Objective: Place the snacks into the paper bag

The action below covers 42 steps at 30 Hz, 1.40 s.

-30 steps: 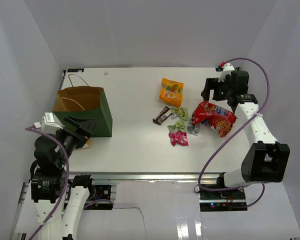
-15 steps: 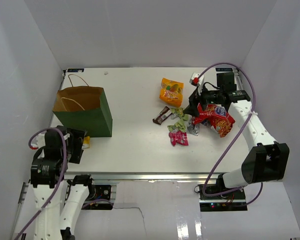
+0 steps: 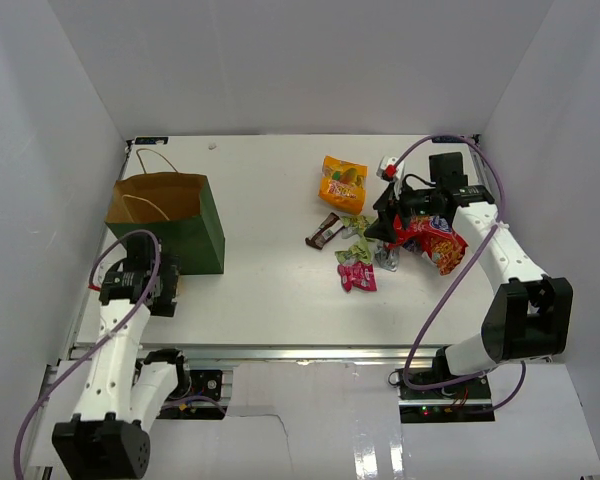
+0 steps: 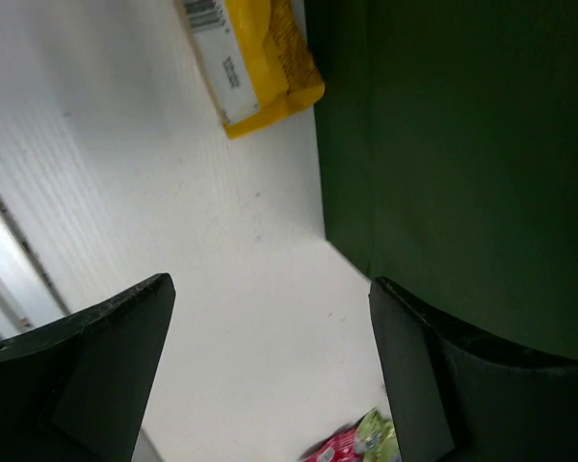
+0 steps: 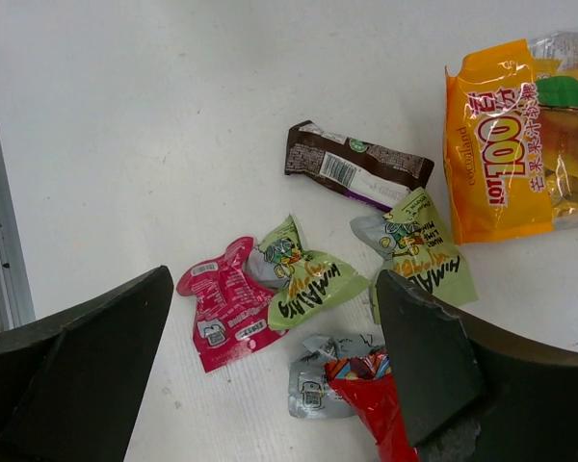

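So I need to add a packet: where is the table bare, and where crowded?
Bare: the wide stretch between the paper bag and the dark brown bar. Crowded: the sachets beside the red chip bag, under the right gripper.

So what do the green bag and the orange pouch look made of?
Green bag: probably paper, matte green outside, brown kraft inside, with crisp folded corners. Orange pouch: likely plastic film, glossy, with silvery foil glints and a crimped edge.
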{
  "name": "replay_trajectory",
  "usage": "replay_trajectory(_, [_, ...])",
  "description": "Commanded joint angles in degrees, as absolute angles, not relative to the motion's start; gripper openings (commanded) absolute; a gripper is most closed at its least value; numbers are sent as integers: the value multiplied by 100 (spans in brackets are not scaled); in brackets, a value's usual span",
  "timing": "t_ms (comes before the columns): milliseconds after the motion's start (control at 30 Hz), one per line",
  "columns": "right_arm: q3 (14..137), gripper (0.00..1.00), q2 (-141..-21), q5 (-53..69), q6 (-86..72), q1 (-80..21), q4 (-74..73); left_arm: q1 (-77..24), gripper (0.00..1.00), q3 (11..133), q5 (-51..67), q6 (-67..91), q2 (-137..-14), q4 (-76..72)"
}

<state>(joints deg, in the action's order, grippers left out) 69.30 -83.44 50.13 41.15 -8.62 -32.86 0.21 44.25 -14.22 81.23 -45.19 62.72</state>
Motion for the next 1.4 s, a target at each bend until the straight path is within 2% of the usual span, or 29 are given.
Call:
replay_trajectory(0, [6873,92,-8332,5133,4254,-818,-3146,640,93,4368,-1284,8386,-5026,5213])
replay_trajectory(133, [6829,93,-8332,5124,4271,-730,-3138,1912,91,4228,-767,7622,-5729,4694])
replay_trajectory(233, [6794,93,-8341,5124,4280,-668,-3138,2450,90,4087,-607,7208,-5949,4246])
replay_trajectory(467, [6838,93,-8385,5159,4289,-598,-3129,2645,89,3701,-624,7014,-6512,3544])
replay_trajectory(633, [6873,93,-8385,5107,4342,-571,-3138,2900,89,3550,-335,6575,-7469,2796])
replay_trajectory(767, [6829,93,-8358,5089,4351,-545,-3129,3014,89,3735,-255,6451,-7953,2918])
replay_trajectory(867, [6794,93,-8341,5124,4324,-527,-3129,3085,84,3744,-325,6390,-8068,2979])
replay_trajectory(900, [6785,93,-8332,5141,4307,-527,-3129,3102,79,3744,-343,6390,-8077,3006])
replay_trajectory(1000, [6785,93,-8341,5150,4289,-519,-3129,3138,76,3683,-308,6407,-8112,3085])
replay_trajectory(1100, [6803,93,-8341,5168,4289,-519,-3120,3146,66,3621,-290,6434,-8051,3234])
replay_trajectory(1300, [6803,93,-8358,5229,4254,-519,-3085,3155,59,3402,-334,6354,-7805,3340])
replay_trajectory(1367, [6785,94,-8358,5238,4254,-519,-3085,3155,52,3375,-299,6302,-7752,3366])
